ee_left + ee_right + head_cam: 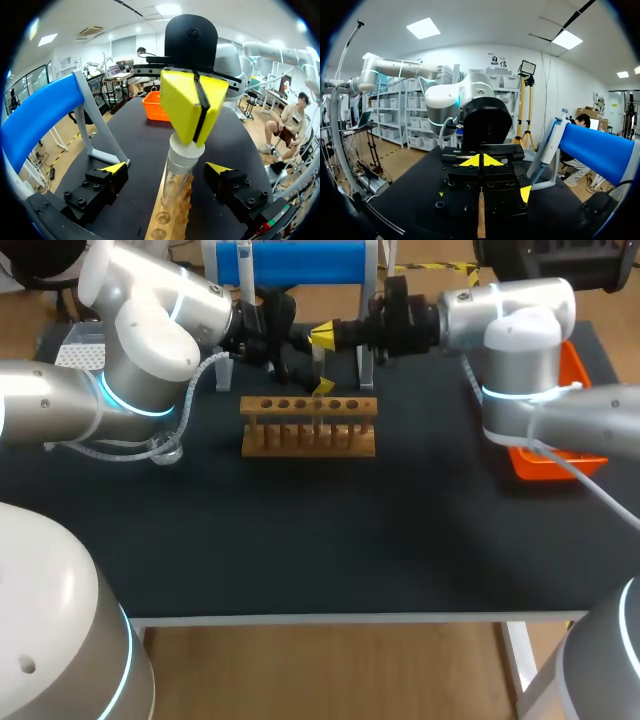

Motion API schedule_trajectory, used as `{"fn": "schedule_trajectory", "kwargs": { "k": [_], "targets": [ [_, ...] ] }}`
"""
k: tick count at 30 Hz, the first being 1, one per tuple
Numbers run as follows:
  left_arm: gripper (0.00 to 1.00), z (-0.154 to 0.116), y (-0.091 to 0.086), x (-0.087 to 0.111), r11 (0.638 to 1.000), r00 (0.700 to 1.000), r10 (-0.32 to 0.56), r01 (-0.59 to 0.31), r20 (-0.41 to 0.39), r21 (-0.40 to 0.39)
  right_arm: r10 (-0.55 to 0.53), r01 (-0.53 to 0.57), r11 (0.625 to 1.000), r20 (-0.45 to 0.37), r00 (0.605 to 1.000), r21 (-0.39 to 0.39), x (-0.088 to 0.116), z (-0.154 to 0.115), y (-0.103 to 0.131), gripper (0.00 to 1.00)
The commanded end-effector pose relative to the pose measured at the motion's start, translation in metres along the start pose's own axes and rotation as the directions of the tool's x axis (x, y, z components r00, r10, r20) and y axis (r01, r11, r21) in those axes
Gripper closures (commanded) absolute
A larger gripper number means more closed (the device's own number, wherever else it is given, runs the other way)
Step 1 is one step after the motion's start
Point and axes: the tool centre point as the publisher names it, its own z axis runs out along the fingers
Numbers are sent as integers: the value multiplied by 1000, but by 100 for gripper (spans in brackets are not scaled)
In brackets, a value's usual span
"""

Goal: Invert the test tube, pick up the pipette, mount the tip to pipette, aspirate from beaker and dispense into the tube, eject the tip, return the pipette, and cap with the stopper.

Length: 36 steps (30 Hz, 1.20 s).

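In the head view, one dark table (330,540) carries one wooden rack (308,438) in its rear middle. A wide stretch of dark surface lies between the rack and the front edge. One blue stand (300,260) is at the back edge and one orange tray (575,365) is near the right edge. The left arm (150,340) and right arm (520,330) meet just behind the rack.

In the left wrist view, the left gripper (166,168) has its fingers wide apart. One test tube (177,185) stands upright in the rack between them, touching neither. One white stopper (186,147) sits in the tube mouth. The right gripper (194,135) has its yellow tips pressed together, resting on the stopper's top.

In the right wrist view, the two right tips are together and hide the stopper. The left fingers stand apart just beyond them.
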Motion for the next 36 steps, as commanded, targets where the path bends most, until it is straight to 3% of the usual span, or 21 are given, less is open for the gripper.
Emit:
{"fn": "schedule_trajectory", "kwargs": {
  "k": [1,24,36],
  "targets": [
    [0,0,-1,-1,1000,1000,0,0,-1,-2,6,-6,1000,-10,1000,0,-4,0,-4,100],
    [0,0,-1,-1,1000,1000,0,0,-1,-2,100,-100,995,-11,995,20,-6,3,-34,100],
    [0,0,-1,-1,1000,1000,0,0,-1,-2,61,-61,998,9,998,-4,-5,-2,-16,100]
  ]
}}
